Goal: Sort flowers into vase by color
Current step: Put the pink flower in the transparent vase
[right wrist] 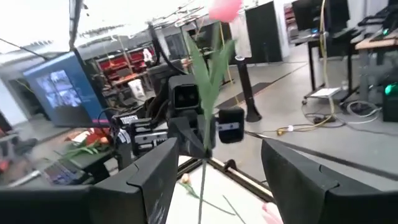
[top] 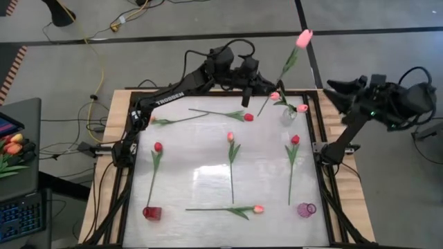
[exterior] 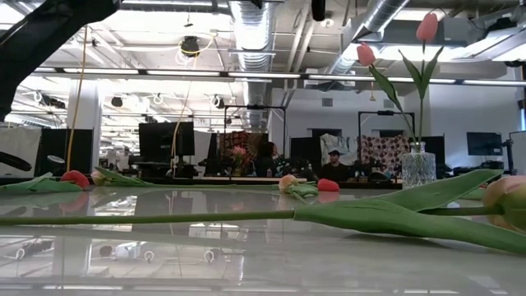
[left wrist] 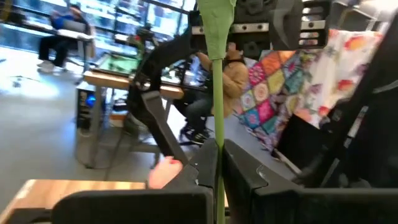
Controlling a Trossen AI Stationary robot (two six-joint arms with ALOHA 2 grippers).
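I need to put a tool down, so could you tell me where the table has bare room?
Bare patches lie between the red vase and the middle tulip, and between that tulip and the purple vase. The far right corner around the clear vase and left gripper is crowded.

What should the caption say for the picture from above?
Left pincer lifts a pink tulip beside the clear vase; right pincer waits open.

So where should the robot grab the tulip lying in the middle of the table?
Grip the middle tulip on its bare lower stem, coming straight down from above. It lies flat, head toward the back, and leaves crowd the upper part.
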